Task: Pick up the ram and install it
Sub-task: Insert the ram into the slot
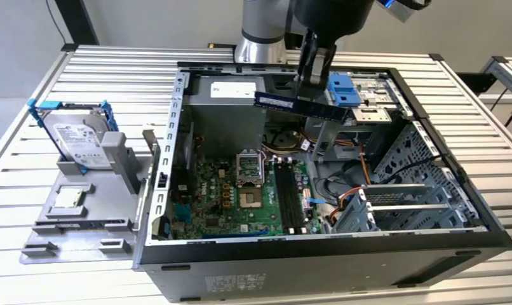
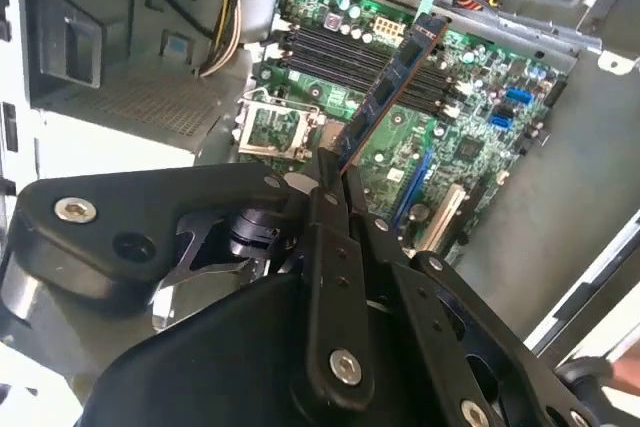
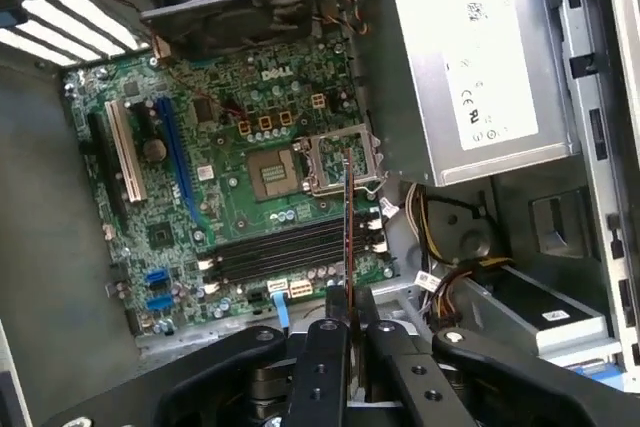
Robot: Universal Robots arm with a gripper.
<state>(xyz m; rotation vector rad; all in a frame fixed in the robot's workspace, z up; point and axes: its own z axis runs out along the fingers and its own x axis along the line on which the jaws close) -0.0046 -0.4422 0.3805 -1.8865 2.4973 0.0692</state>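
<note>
The ram is a long thin dark blue stick. It hangs level in the air above the open computer case. My gripper reaches down from above and is shut on the stick near its middle. In the second wrist view the ram juts out from the gripper over the green motherboard. In the first wrist view the ram shows edge-on as a thin line above the gripper. The black memory slots lie well below it.
The processor socket sits beside the slots. A silver power supply, cable bundles and a metal drive cage crowd the case. On the exterior view's left, a blue-framed hard drive and a small square chip rest on a grey stand.
</note>
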